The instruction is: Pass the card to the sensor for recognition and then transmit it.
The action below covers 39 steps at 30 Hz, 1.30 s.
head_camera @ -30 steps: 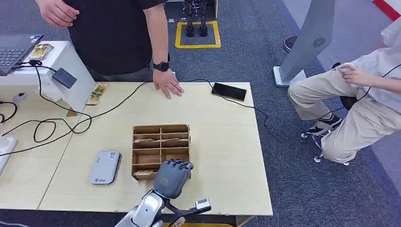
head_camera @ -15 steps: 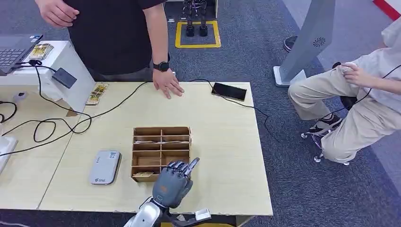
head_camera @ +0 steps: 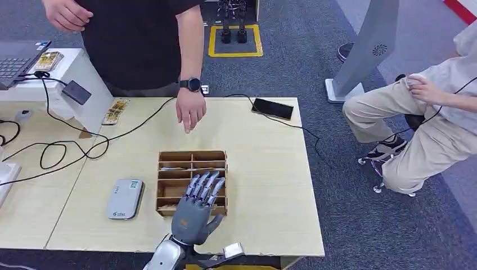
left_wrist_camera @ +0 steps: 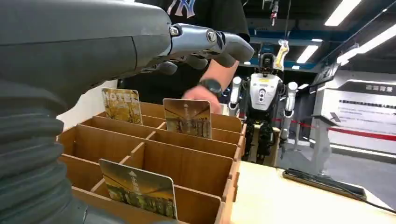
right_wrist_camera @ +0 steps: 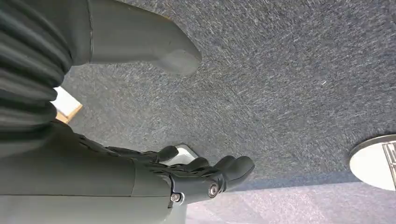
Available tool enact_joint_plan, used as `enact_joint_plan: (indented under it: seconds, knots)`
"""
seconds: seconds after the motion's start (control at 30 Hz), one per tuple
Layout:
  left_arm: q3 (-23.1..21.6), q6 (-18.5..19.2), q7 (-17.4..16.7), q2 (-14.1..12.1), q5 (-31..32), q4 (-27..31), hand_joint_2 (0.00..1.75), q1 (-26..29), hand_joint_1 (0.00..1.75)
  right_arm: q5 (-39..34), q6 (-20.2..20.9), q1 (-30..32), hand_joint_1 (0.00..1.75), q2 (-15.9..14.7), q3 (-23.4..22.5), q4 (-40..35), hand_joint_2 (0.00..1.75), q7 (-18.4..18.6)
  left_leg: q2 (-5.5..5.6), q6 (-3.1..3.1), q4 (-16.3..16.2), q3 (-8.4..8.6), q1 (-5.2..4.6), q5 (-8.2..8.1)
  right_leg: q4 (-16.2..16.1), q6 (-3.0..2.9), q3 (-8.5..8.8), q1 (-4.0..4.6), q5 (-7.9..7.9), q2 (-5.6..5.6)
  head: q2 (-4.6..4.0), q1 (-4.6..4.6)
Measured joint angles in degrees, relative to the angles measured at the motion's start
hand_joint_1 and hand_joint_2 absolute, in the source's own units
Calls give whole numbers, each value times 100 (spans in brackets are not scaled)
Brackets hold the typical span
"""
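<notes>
Head view: left hand spread wide, holding nothing, poised over the wooden organizer near the tabletop front edge; grey sensor just beside the organizer, nearer the left edge.

Left wrist view: cards upright in the compartments, none gripped. Reaching step, probably; next, pinching one card.

Right wrist view: right hand hanging above carpet, fingers loosely apart, empty.

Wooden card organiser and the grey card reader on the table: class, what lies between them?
Nothing: in the head view, bare tabletop separates the wooden compartmented card organiser from the flat grey card reader beside it.
</notes>
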State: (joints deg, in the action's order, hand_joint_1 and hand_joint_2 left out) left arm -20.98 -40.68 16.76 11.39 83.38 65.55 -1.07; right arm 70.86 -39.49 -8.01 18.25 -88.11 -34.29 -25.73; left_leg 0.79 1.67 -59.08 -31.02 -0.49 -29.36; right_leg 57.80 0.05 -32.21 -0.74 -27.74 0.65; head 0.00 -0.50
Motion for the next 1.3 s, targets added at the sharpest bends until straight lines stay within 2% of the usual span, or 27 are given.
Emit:
enact_joint_plan:
  seconds: [0.27,0.53,0.7,0.77,0.83,0.9,0.93,1.07,1.3]
  knots:
    - [87,4,11,26,4,63,175,24,0,-2,0,-1,0,0,0,0,175,0,0,0,0,0,0,0,0,0,0,0,0,0,0,0]
    - [291,4,212,52,46,291,175,101,0,-2,0,1,0,0,0,-2,175,42,0,0,0,0,0,0,0,0,0,0,0,0,0,0]
    - [363,4,-33,17,81,308,175,142,0,-35,0,3,0,0,0,-2,175,39,0,0,0,-1,0,0,0,0,-1,0,0,0,0,0]
    - [363,4,-270,-37,112,310,175,161,0,-46,0,1,0,0,0,0,175,37,0,0,0,0,0,0,0,0,-2,0,0,0,0,0]
    - [209,4,-1086,-228,140,308,175,118,0,-44,0,2,0,0,0,2,175,20,-3,0,0,1,0,0,0,0,-8,1,0,3,0,0]
    - [-268,9,-2124,-534,142,289,175,-32,0,-15,0,3,0,0,0,4,175,26,-2,0,0,-1,0,0,0,0,-8,1,0,2,0,-4]
    - [-571,9,-2423,-681,144,269,175,-119,0,-7,0,2,0,0,0,7,175,33,3,0,0,-2,0,1,0,0,-6,1,0,-2,0,-2]
    - [-1288,11,-2708,-924,144,173,175,-290,0,-2,0,-1,0,0,0,17,175,22,-5,-1,0,-2,1,1,1,-1,-6,0,1,5,0,-4]
    - [-1794,11,-2771,-1108,144,50,175,-444,0,-17,0,0,0,0,0,17,175,11,-5,0,0,-5,-1,0,0,0,-7,-1,0,4,0,-4]
